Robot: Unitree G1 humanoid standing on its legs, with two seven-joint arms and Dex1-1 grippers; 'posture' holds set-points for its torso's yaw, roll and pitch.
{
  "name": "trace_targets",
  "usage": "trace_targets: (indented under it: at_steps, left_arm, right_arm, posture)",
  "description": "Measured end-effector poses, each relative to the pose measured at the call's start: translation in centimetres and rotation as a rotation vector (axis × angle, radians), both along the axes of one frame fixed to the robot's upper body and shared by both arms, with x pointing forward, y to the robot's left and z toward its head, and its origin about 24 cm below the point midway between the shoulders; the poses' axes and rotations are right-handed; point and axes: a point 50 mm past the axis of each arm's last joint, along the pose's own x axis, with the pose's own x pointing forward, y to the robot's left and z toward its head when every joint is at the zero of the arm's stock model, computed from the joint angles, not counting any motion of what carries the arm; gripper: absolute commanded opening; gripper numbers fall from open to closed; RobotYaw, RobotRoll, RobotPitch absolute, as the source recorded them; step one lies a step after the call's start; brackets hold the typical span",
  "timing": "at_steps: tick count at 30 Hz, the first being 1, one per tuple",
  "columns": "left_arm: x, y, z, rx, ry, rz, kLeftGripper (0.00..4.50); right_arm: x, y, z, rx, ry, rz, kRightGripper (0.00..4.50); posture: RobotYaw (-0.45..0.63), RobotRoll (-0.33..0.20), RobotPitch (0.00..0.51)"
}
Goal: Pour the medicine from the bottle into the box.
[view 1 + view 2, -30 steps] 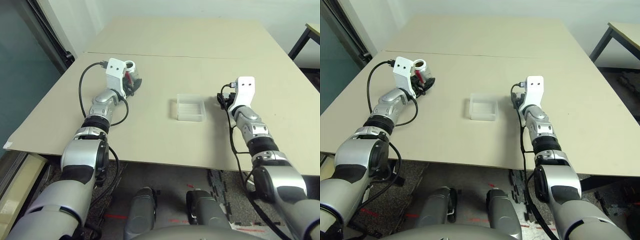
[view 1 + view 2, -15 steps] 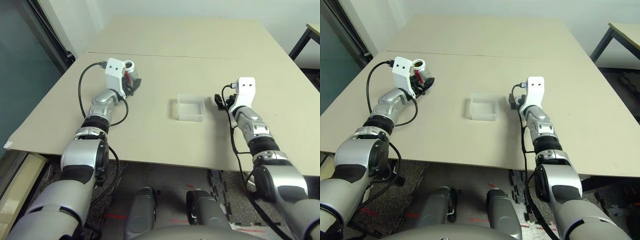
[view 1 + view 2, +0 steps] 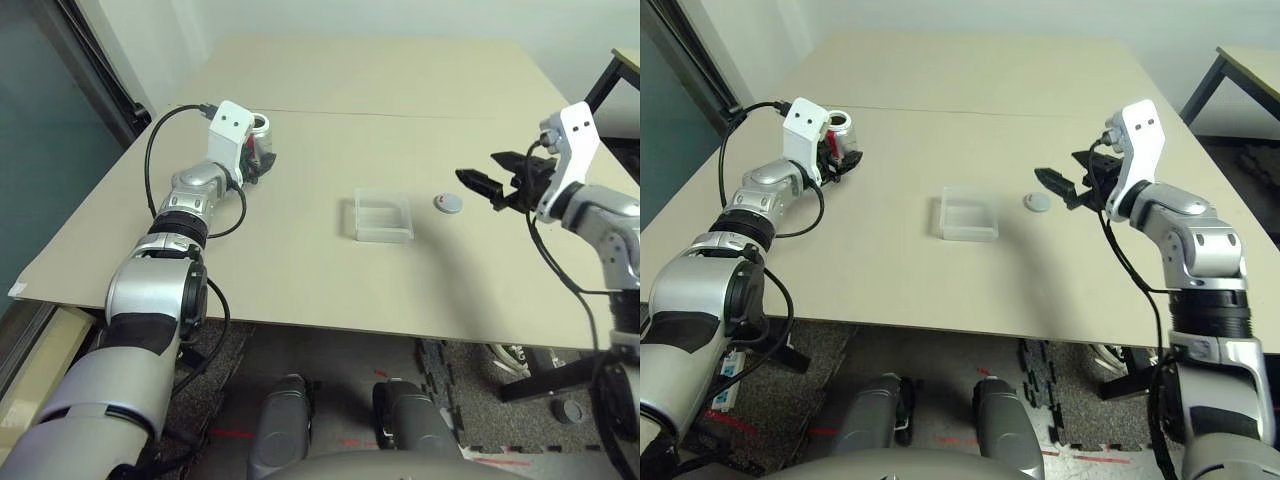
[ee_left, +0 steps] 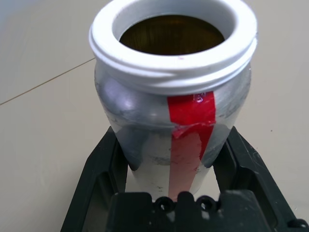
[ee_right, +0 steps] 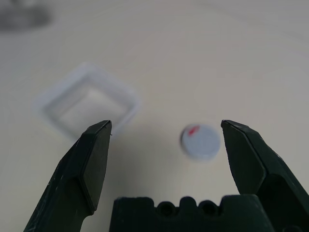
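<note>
The silver-grey bottle (image 4: 174, 125) with a red stripe and white rim is held uncapped above the table's far left, and my left gripper (image 3: 258, 150) is shut on its lower body. Its inside is dark, so the medicine is hidden. The clear square box (image 3: 383, 216) lies at mid-table, empty. My right gripper (image 3: 478, 167) hangs open above the table to the right of the box, fingers pointing toward it. Between its fingers, the right wrist view shows the grey cap.
A small round grey cap (image 3: 448, 203) with a red mark lies on the table just right of the box, below my right gripper. A second table's black leg (image 3: 598, 88) stands at the far right. A dark panel (image 3: 50, 150) borders the table's left edge.
My right gripper has opened, left the grey cap on the table beside the box, and risen up and to the right. The left gripper with the bottle has shifted slightly farther back.
</note>
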Motion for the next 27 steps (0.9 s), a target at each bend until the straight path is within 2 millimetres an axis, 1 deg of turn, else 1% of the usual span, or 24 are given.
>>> trace_targets:
  at_steps: [4, 7, 9, 11, 14, 17, 20, 22, 27]
  left_arm:
    - [0.0, -0.1, -0.6, -0.046, 0.035, 0.057, 2.68]
    - [0.1, -0.4, -0.9, -0.065, 0.048, 0.092, 2.68]
    - [0.1, -0.9, -1.1, -0.037, 0.053, 0.084, 2.68]
    - [0.2, -1.2, -1.3, 0.034, 0.059, 0.065, 2.68]
    - [0.4, -2.0, -0.5, 0.174, 0.038, 0.011, 2.68]
    - [0.9, -3.4, 1.5, 0.365, -0.04, -0.07, 2.68]
    - [1.2, -4.8, 2.8, 0.547, -0.106, -0.15, 2.68]
    - [1.3, -6.0, 3.4, 0.705, -0.149, -0.216, 2.68]
    - [1.2, -8.7, 4.1, 1.126, -0.282, -0.372, 2.68]
  right_arm:
    - [-0.3, 1.0, -0.3, 0.024, -0.005, 0.054, 4.5]
    - [-0.4, 2.4, -1.1, 0.048, 0.0, 0.102, 4.5]
    - [-0.3, 2.9, -1.3, 0.045, -0.001, 0.12, 4.5]
    - [-0.4, 3.2, -1.4, 0.034, -0.003, 0.138, 4.5]
    - [-0.4, 3.5, -1.4, 0.029, -0.001, 0.16, 4.5]
    - [-0.6, 3.6, -1.3, 0.012, 0.007, 0.188, 4.5]
    - [-0.7, 3.6, -1.2, -0.013, 0.011, 0.211, 4.5]
    - [-0.8, 3.6, -1.1, -0.021, 0.015, 0.215, 4.5]
    - [-0.9, 3.5, -1.0, -0.029, 0.019, 0.213, 4.5]
  posture:
    - [-0.08, 0.0, 0.057]
    - [-0.09, 0.0, 0.056]
    - [-0.09, 0.0, 0.056]
    - [-0.09, 0.0, 0.056]
    - [-0.09, 0.0, 0.058]
    - [-0.09, 0.0, 0.058]
    - [-0.09, 0.0, 0.06]
    - [-0.1, 0.0, 0.06]
    - [-0.12, 0.0, 0.059]
